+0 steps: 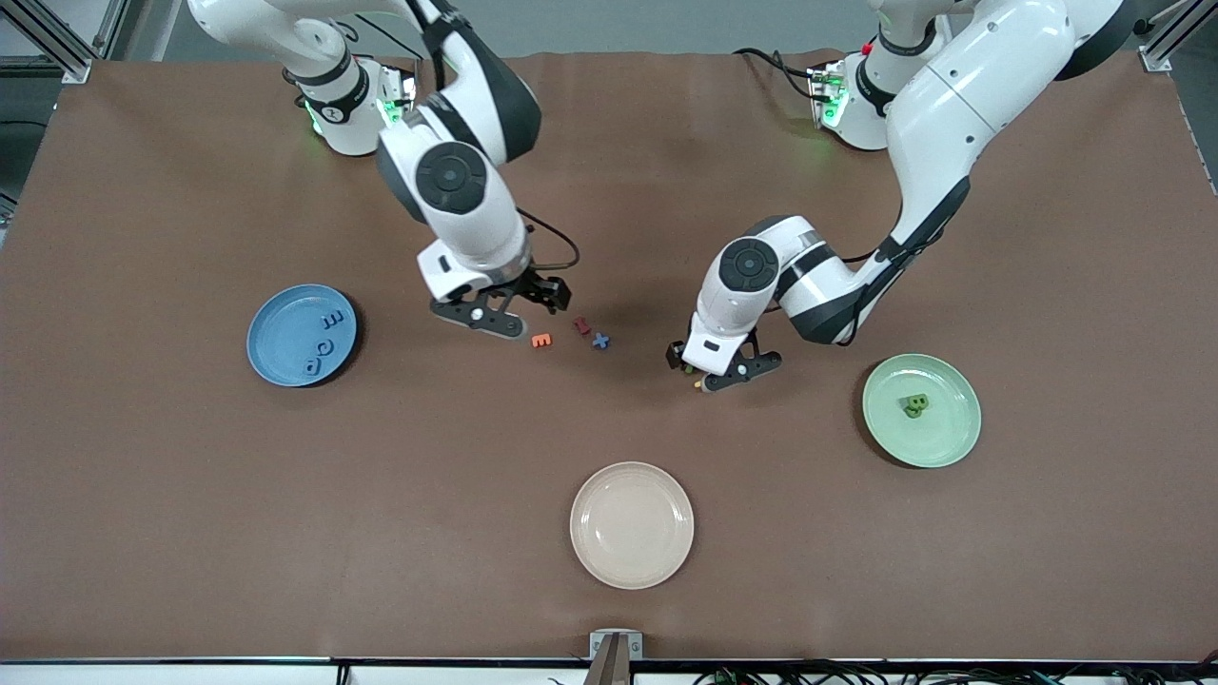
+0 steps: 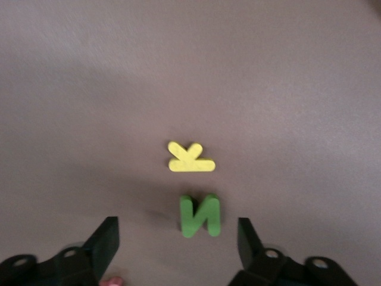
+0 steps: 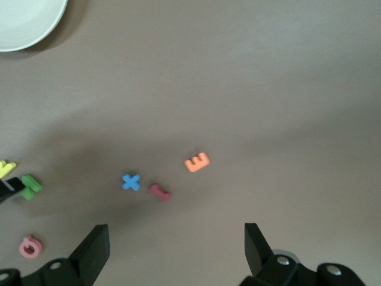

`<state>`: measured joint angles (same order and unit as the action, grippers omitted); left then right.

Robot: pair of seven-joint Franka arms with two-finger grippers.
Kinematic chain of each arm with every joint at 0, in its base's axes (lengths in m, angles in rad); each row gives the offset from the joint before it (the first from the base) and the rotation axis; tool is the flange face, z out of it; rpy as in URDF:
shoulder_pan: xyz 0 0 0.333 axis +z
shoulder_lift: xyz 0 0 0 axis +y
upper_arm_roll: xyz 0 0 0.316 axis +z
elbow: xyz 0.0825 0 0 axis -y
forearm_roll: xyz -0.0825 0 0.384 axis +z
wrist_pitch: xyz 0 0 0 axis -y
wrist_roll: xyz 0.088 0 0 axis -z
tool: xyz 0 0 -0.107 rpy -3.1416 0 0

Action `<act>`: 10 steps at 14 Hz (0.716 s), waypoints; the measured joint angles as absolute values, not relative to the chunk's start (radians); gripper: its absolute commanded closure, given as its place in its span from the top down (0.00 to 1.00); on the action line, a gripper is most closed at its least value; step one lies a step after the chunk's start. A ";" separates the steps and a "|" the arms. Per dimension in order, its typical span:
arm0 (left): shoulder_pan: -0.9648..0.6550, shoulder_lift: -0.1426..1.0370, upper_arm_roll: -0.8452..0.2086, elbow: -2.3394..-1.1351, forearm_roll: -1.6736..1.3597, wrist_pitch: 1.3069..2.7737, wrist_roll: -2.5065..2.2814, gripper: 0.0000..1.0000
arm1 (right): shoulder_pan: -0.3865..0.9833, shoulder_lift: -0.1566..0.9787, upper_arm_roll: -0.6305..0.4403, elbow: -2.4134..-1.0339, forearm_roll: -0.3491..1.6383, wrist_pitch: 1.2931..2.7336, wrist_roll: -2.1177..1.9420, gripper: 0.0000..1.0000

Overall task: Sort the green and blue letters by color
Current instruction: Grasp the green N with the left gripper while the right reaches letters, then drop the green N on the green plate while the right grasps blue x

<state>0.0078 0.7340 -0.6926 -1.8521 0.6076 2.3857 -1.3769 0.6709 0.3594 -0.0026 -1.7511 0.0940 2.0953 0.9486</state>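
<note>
green n [image 2: 200, 215] lies on the table between the left gripper's [image 2: 178, 241] spread fingers, untouched.

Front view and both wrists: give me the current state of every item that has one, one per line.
left gripper: open, fingers either side of the green N
green N: on the table, ungripped
yellow K: on the table beside the N
right gripper: open, empty
blue plus: on the table, unsorted
blue plate: holds blue letters
green plate: holds green letters
cream plate: empty
</note>
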 measured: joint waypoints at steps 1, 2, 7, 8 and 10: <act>-0.013 0.740 -0.678 -1.843 0.608 2.387 -1.397 0.78 | 0.684 0.383 -0.003 -1.751 0.095 2.128 0.974 1.00; -0.040 0.743 -0.657 -1.833 0.608 2.387 -1.414 0.76 | 0.701 0.408 -0.003 -1.751 0.095 2.164 1.005 1.00; -0.118 0.763 -0.584 -1.810 0.608 2.392 -1.435 0.55 | 0.773 0.545 -0.003 -1.750 0.094 2.352 1.094 1.00; -0.118 0.767 -0.582 -1.808 0.608 2.394 -1.435 0.34 | 0.781 0.566 -0.004 -1.750 0.094 2.369 1.094 1.00; -0.118 0.766 -0.583 -1.801 0.608 2.396 -1.435 0.00 | 0.794 0.598 -0.004 -1.748 0.094 2.392 1.094 1.00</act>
